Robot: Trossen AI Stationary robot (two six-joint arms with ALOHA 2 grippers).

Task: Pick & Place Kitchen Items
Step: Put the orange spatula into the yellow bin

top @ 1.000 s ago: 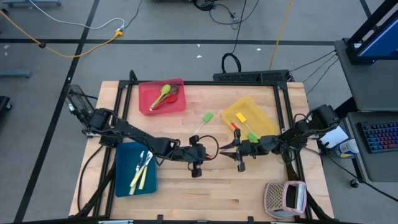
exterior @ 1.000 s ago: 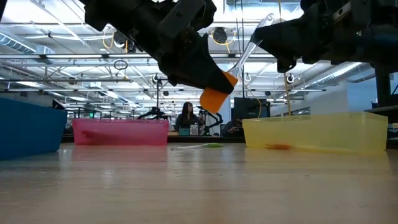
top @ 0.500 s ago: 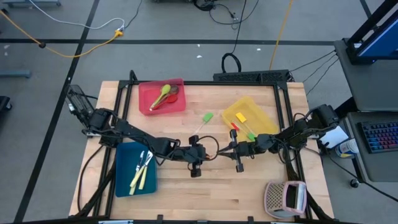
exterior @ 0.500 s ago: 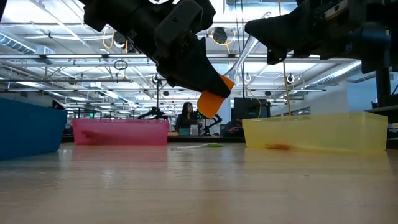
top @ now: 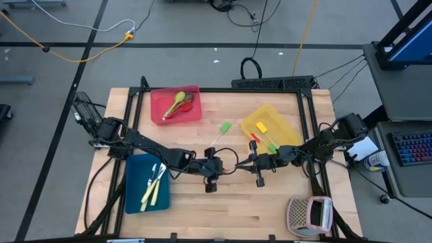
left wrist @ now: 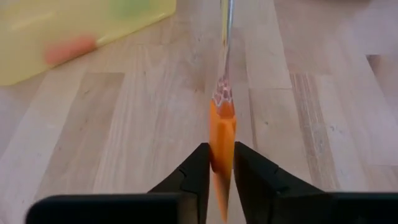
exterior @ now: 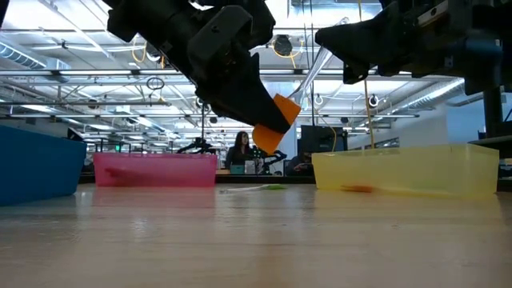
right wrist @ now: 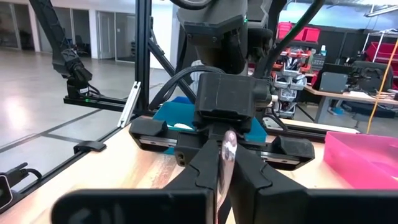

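One orange spatula (left wrist: 222, 134) between two grippers: left fingers (left wrist: 198, 171) loosely flank head, right fingers (right wrist: 200, 177) clench handle

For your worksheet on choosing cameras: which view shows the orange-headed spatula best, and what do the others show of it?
The left wrist view: the orange-headed spatula sits between the left tool's fingers, clear handle leading away. The low view shows the orange head above the table. The right wrist view shows only the handle's end in the right tool. The high view barely shows it.
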